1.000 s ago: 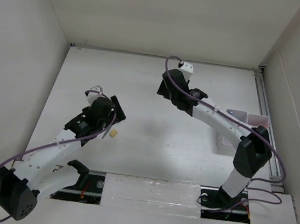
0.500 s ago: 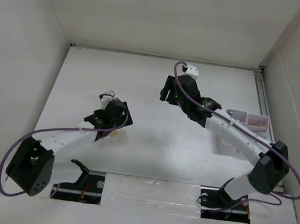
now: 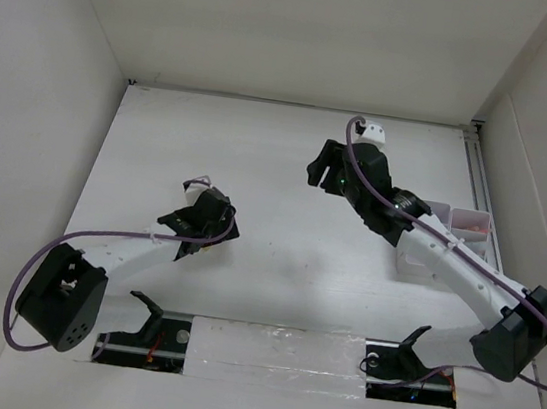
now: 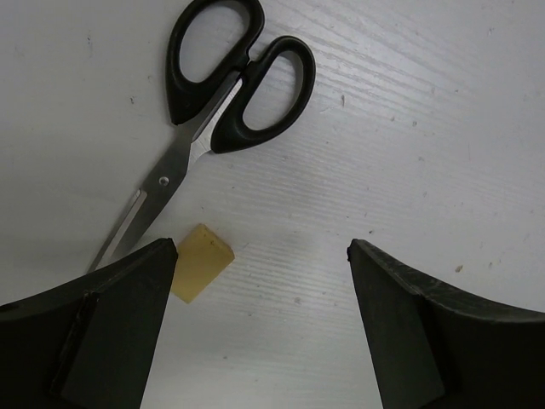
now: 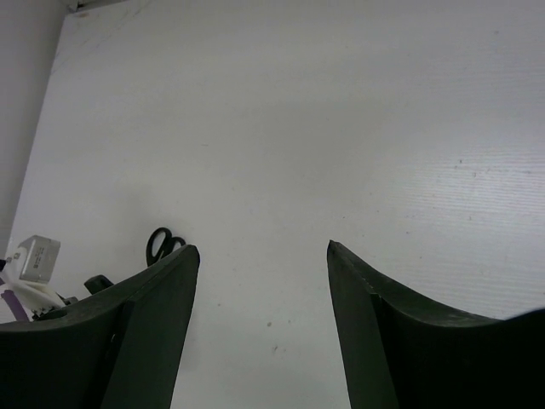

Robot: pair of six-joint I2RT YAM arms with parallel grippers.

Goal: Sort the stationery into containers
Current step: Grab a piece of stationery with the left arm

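Note:
Black-handled scissors (image 4: 217, 94) lie shut on the white table, blades pointing down-left. Just right of the blades sits a tiny yellow eraser (image 4: 200, 262). My left gripper (image 4: 262, 251) hangs low over the table, open, and the eraser lies just inside its left fingertip (image 4: 153, 273) with the rest of the gap bare. In the top view the left gripper (image 3: 214, 227) covers both items. My right gripper (image 3: 323, 167) is open and empty above mid-table; its wrist view shows the left gripper and the scissors (image 5: 162, 243) far off. The containers (image 3: 470, 230) stand at the right.
The right arm's forearm (image 3: 430, 240) crosses over part of the containers. A rail (image 3: 483, 182) runs along the table's right edge. White walls close in the table at the back and sides. The left arm's wrist camera (image 5: 34, 256) shows in the right wrist view.
My left gripper has moved down and toward the eraser and its jaws have narrowed a little. The right arm has swung to the right, its elbow dropping toward the table's right edge.

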